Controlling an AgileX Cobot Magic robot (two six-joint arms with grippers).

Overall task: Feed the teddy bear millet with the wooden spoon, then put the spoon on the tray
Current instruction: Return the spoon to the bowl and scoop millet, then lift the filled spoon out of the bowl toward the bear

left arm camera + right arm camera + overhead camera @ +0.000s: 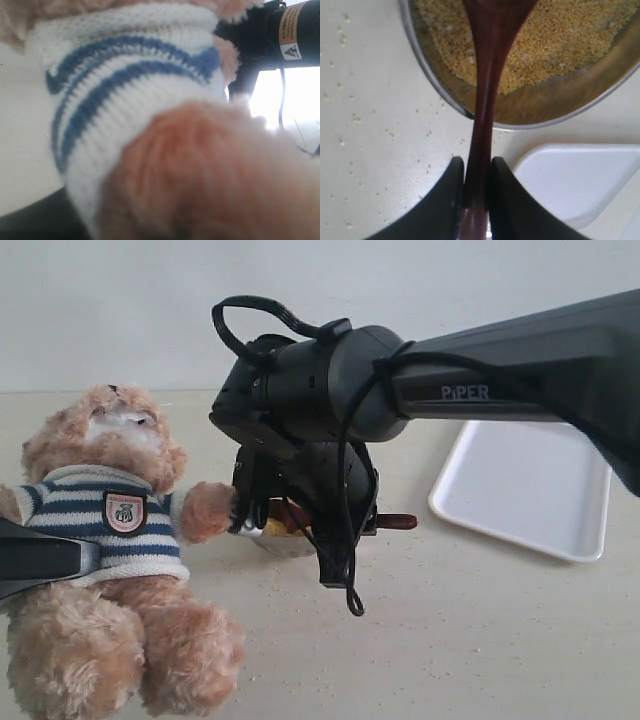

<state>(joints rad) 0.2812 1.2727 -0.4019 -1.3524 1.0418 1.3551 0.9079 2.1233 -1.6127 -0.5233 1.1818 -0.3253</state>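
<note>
The teddy bear (110,530) sits at the left in its striped shirt and fills the left wrist view (140,90). My left gripper (90,555) presses into its side, fingers buried in fur. My right gripper (476,170) reaches across and is shut on the slim handle of the wooden spoon (485,100). The spoon's oval end lies in the millet (555,40) inside the metal bowl (540,112). In the exterior view the bowl (285,540) sits by the bear's paw, under the right gripper (345,525); the spoon's handle end (398,522) sticks out. The white tray (525,485) lies at the right.
Stray millet grains (355,117) dot the beige table around the bowl. The right arm's black forearm (520,375) spans the upper right above the tray. A corner of the tray (570,180) shows close beside the bowl in the right wrist view.
</note>
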